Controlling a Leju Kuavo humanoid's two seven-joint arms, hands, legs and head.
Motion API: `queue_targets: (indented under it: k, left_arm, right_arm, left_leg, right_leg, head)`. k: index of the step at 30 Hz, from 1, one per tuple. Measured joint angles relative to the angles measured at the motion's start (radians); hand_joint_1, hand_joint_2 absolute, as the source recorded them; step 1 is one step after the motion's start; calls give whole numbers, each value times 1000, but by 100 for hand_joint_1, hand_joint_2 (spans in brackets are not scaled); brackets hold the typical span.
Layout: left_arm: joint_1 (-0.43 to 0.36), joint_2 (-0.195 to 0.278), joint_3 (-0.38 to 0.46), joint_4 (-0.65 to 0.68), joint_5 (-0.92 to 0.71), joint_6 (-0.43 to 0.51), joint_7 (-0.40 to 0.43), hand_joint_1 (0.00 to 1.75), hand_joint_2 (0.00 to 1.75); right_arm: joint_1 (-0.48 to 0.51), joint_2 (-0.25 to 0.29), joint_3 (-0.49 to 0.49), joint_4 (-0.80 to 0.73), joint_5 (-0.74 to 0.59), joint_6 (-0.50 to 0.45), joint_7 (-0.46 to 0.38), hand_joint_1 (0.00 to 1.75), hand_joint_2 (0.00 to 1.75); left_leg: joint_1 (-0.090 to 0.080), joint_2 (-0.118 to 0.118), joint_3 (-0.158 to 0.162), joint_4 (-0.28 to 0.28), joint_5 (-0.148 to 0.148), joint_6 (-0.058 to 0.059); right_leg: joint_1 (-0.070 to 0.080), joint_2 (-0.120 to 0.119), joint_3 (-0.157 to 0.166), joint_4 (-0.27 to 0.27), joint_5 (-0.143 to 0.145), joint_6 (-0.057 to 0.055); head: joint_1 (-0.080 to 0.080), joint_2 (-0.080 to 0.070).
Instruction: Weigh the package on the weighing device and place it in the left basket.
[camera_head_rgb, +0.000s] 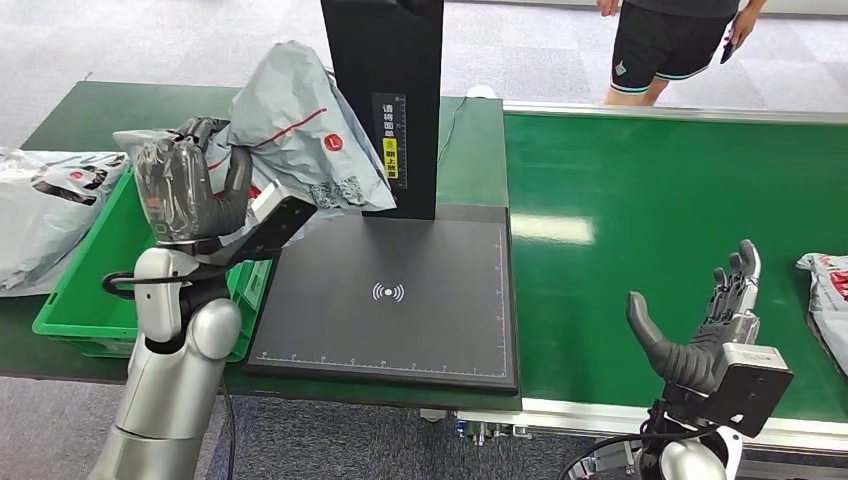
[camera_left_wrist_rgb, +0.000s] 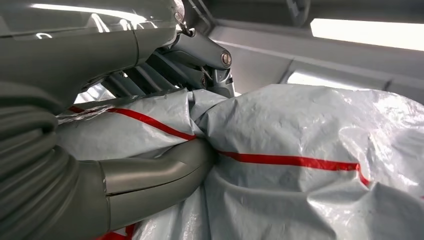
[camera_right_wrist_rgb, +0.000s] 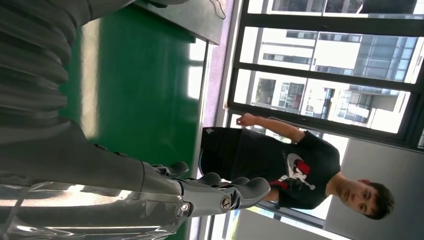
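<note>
Right hand (camera_head_rgb: 722, 322) sits nearest the camera at about 4 o'clock in the head view, fingers spread, holding nothing, above the green belt (camera_head_rgb: 660, 190). It is well apart from the action.

Left hand (camera_head_rgb: 190, 190) at 9 o'clock grips the grey package (camera_head_rgb: 300, 130); the left wrist view shows thumb (camera_left_wrist_rgb: 150, 175) and fingers (camera_left_wrist_rgb: 165, 70) pinching bunched plastic at the red stripe. The package is held up in the air, off the black scale plate (camera_head_rgb: 390, 300), its bulk trailing from the hand toward 1 o'clock in front of the black scanner post (camera_head_rgb: 385, 100).

Key relation: the green basket (camera_head_rgb: 75, 310) lies directly under and toward 8 o'clock of the left hand, while the scale plate is toward 4 o'clock of it. The package's long axis runs roughly 7 to 1, so most of it hangs over the plate's far-left corner rather than the basket. Judgement: the left arm has to carry toward 9 o'clock before letting go.

Beyond: another bag (camera_head_rgb: 50, 210) left of the basket, a person (camera_head_rgb: 670, 45) at the far edge.
</note>
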Motion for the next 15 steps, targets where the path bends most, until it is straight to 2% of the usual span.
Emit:
queue_targets:
  k: [3, 5, 9, 15]
  left_arm:
    - [-64, 2, 31, 60, -37, -122, 82, 175, 175]
    - [-116, 2, 48, 140, -48, -167, 141, 175, 175]
    - [-202, 2, 79, 307, -69, -191, 228, 175, 175]
    - [-284, 4, 116, 469, -104, -248, 339, 175, 175]
  right_arm:
    - [-2, 0, 1, 1, 2, 12, -1, 0, 175]
    - [-8, 0, 3, 4, 8, 24, 4, 0, 175]
    - [-24, 0, 12, 15, 19, 32, 15, 0, 175]
    - [-44, 0, 26, 29, 32, 46, 26, 0, 175]
  left_leg:
    - [0, 0, 0, 0, 1, 0]
    - [0, 0, 0, 0, 1, 0]
    - [0, 1, 0, 0, 2, 0]
    - [0, 1, -1, 0, 2, 0]
  right_leg:
    - [0, 0, 0, 0, 0, 0]
    - [0, 0, 0, 0, 1, 0]
    - [0, 1, 0, 1, 2, 0]
    - [0, 1, -1, 1, 2, 0]
  head:
    - [0, 0]
    - [0, 0]
    - [0, 0]
    - [0, 0]
